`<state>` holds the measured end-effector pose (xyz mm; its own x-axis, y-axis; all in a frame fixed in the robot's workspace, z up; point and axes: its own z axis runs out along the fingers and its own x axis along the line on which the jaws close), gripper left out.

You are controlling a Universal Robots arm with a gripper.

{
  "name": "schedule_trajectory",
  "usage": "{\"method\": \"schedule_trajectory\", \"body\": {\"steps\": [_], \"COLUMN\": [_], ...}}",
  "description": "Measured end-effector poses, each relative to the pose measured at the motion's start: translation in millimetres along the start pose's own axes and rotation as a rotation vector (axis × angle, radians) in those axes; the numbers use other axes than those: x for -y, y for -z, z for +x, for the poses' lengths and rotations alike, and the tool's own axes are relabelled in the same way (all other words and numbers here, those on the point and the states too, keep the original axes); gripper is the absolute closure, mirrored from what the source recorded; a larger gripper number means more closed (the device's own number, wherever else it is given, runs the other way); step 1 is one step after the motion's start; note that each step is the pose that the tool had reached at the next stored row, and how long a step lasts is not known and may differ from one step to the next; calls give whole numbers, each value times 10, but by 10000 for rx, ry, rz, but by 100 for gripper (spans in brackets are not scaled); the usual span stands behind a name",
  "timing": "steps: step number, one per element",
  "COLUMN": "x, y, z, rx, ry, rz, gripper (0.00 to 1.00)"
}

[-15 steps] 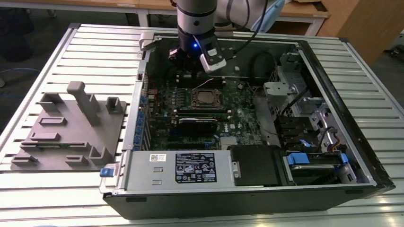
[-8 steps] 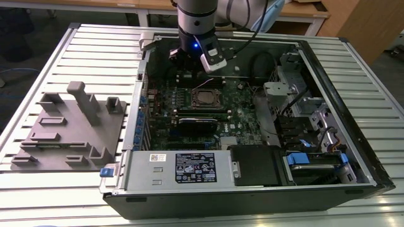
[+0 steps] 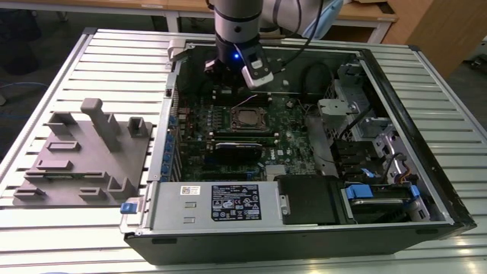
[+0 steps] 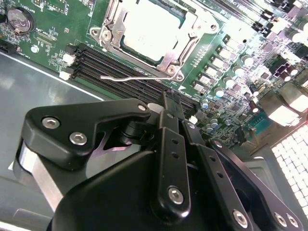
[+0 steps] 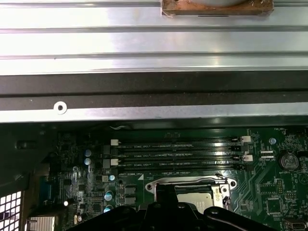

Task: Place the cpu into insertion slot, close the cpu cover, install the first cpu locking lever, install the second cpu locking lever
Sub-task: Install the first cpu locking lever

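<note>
Second wrist view: lever [image 4: 139, 75] beside cpu [image 4: 151, 29]

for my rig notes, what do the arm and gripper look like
The arm is a silver-grey tube with a dark wrist, a blue light, a pale camera block and a black cable. The gripper is black bars with silver screws.

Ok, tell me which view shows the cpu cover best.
The second wrist view: the cpu cover appears large and mostly unobstructed. The exterior view shows it small; the first wrist view, partly behind the gripper.
</note>
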<state>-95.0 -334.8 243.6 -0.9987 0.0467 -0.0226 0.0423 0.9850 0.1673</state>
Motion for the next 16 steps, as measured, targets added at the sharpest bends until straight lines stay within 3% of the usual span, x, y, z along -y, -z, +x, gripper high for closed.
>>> {"method": "schedule_trajectory", "body": {"steps": [16], "x": [-19], "y": [-83], "z": [-88], "rx": [0], "ry": [0], "rz": [1], "gripper": [90]}}
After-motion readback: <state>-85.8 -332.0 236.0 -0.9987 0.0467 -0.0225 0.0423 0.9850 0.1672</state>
